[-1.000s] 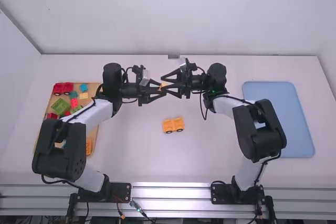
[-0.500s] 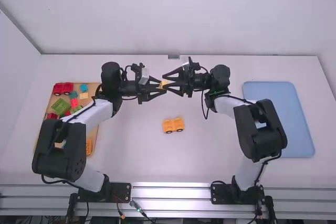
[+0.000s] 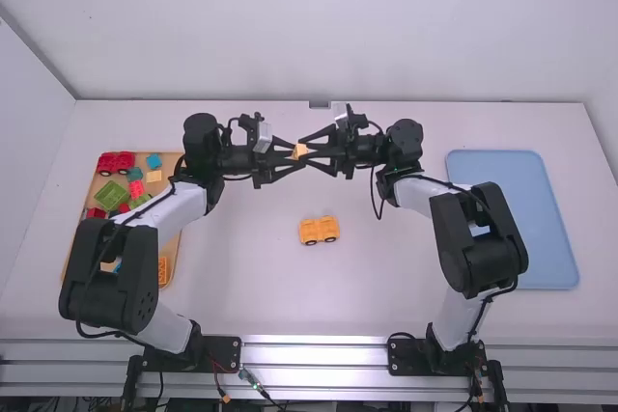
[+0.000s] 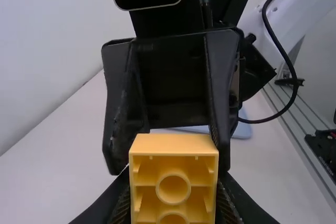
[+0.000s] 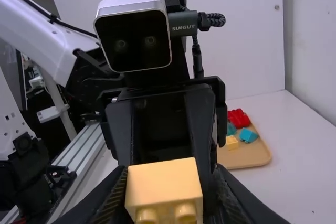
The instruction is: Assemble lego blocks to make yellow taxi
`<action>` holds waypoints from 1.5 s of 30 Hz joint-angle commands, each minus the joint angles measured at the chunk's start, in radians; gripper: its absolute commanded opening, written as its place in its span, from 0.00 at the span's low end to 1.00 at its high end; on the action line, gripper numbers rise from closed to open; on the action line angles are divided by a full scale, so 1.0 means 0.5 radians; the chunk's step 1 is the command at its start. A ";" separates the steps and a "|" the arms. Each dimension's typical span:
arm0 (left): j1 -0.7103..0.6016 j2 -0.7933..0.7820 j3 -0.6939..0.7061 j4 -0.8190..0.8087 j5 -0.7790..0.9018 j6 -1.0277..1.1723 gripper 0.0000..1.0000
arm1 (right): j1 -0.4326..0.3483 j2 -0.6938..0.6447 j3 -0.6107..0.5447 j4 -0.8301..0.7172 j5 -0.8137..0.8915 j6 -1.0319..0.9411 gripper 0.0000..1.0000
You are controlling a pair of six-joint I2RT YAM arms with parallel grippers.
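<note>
White table (image 3: 232,296), and over it two arms reaching in from the near edge: left arm (image 3: 111,277) bent across the left side, right arm (image 3: 481,238) across the right, their ends meeting above the middle. Blue tray (image 3: 512,224) flat at the far right, nothing noted on it. Tan tray (image 3: 172,246) at the left, partly behind the left arm; loaded with small toy pieces. Left gripper (image 3: 297,154) and right gripper (image 3: 302,151) face each other tip to tip. Yellow car (image 3: 319,230) upright on its dark wheels on the bare tabletop, nearer the camera than the grippers and between the two arms. On the tan tray: red toy car (image 3: 116,163) at the far corner, green block (image 3: 111,196), blue block (image 3: 154,160), a small yellow piece (image 3: 154,177) just beside a pinkish-red block (image 3: 136,188). Yellow block (image 4: 173,177), off the table: left gripper's fingers closed on its sides, right gripper's fingers still closing around it from the opposite end. Its hollow underside, with round tubes, faces the left wrist camera; its studs face the right wrist camera.
</note>
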 commanded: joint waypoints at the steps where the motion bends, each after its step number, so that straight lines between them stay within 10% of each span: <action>1: -0.003 -0.040 -0.014 0.010 0.083 -0.008 0.12 | 0.013 0.019 0.058 0.002 0.031 -0.004 0.40; 10: -0.006 -0.040 -0.017 -0.008 0.083 -0.008 0.16 | 0.007 0.019 0.058 0.002 0.062 0.000 0.32; 17: -0.006 -0.040 -0.017 -0.005 0.082 -0.007 0.56 | 0.026 0.019 0.058 0.002 0.063 -0.007 0.29; 20: -0.006 -0.040 -0.017 -0.006 0.080 -0.008 1.00 | 0.015 0.019 0.058 0.002 0.064 -0.006 0.29; 33: 0.116 -0.040 -0.017 -0.384 -0.163 0.008 0.99 | -0.112 0.016 0.058 -0.237 0.310 -0.143 0.13; 45: 0.139 -0.040 -0.017 -0.663 -0.570 0.153 0.99 | -0.079 -0.328 0.305 -2.197 1.248 -1.222 0.08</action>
